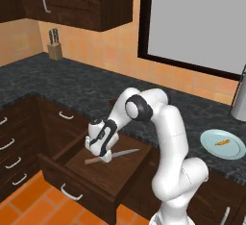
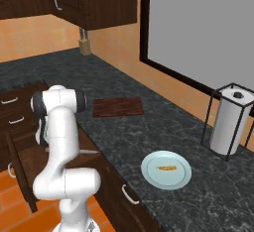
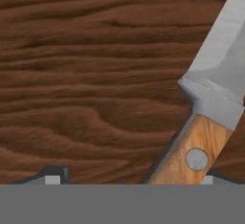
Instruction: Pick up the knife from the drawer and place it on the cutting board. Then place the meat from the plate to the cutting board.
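Note:
The knife lies flat on the wooden bottom of the pulled-out drawer, grey blade pointing right. My gripper reaches down into the drawer over the knife's pale brown handle. Up close, the handle stands between my open fingertips, nearer the right one, and nothing is gripped. The blade runs up and away over the drawer bottom. The dark reddish cutting board rests on the counter behind the arm. An orange meat lump sits on the pale plate.
A paper towel roll in a black wire stand is on the counter to the right of the plate. A knife block stands in the far corner. Stacked drawer fronts lie left of the open drawer.

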